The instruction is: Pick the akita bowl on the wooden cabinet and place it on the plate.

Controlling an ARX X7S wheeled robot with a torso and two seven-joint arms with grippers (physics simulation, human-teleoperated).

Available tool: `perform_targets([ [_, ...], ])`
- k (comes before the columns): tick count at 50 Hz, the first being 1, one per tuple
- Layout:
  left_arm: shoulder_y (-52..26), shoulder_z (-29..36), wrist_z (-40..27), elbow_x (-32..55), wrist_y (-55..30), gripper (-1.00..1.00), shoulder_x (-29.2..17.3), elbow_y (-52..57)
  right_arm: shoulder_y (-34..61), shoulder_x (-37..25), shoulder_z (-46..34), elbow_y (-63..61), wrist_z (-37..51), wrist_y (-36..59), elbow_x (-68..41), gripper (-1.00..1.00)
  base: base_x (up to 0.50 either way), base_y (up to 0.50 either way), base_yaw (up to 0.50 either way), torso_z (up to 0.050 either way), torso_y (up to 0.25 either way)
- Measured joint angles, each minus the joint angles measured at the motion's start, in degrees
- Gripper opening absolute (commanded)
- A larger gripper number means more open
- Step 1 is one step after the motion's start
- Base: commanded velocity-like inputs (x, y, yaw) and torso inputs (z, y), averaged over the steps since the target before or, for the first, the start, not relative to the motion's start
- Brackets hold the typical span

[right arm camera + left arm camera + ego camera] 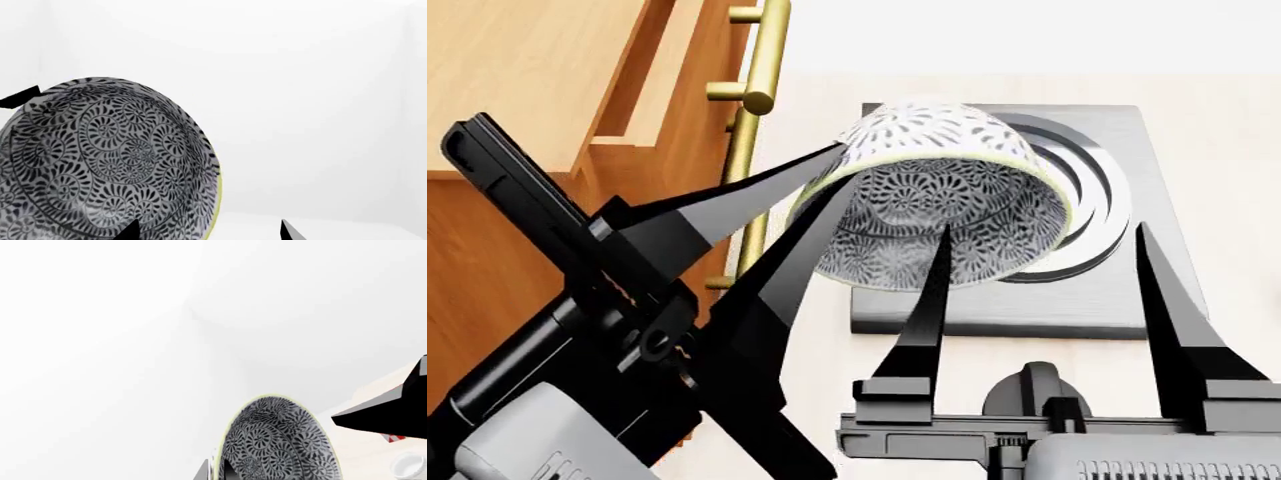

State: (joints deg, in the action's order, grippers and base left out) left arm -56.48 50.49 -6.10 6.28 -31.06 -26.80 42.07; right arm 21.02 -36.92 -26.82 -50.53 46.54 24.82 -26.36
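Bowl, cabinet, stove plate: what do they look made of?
Bowl: probably glazed ceramic, with a black-on-white spiral pattern and a pale yellowish rim. Wooden cabinet: orange-brown wood with visible grain; its bar handle looks like brass-coloured metal. Stove plate: likely brushed grey metal, with faint streaks and concentric rings.

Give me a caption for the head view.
Left gripper holds the patterned bowl tilted above the stove plate.
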Motion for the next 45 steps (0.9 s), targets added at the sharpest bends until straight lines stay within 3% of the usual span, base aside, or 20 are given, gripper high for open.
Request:
perform_targets([
  [10,0.52,0.42,0.11,0.48,0.16,-1.00,-0.21,0.03,-0.68,0.28,0.57,2.20,-1.13,-2.58,-0.53,1.00,0.00,0.00,0.00,0.001,0.000],
  [11,0.54,0.42,0.09,0.46,0.19,-1.00,-0.21,0.03,-0.75,0.27,0.60,2.33,-1.25,-2.86,-0.48,-1.00,0.00,0.00,0.00,0.000,0.000],
  [38,1.35,0.54,-0.54,0.83,0.30,-1.00,-0.54,-0.63,-0.96,-0.11,0.03,0.98,0.15,-2.73,2.30,-1.00,0.00,0.00,0.00,0.000,0.000],
  [39,1.35,0.52,-0.59,0.84,0.19,1.00,-0.52,-0.64,-0.90,-0.14,0.01,0.82,0.29,-2.50,2.31,-1.00,0.00,0.00,0.00,0.000,0.000],
  [45,1.07,0.24,-1.04,-0.01,-0.52,1.00,-0.45,-0.48,-0.58,-0.22,0.24,0.44,1.56,-0.35,1.48,-1.00,0.00,0.00,0.00,0.000,0.000],
])
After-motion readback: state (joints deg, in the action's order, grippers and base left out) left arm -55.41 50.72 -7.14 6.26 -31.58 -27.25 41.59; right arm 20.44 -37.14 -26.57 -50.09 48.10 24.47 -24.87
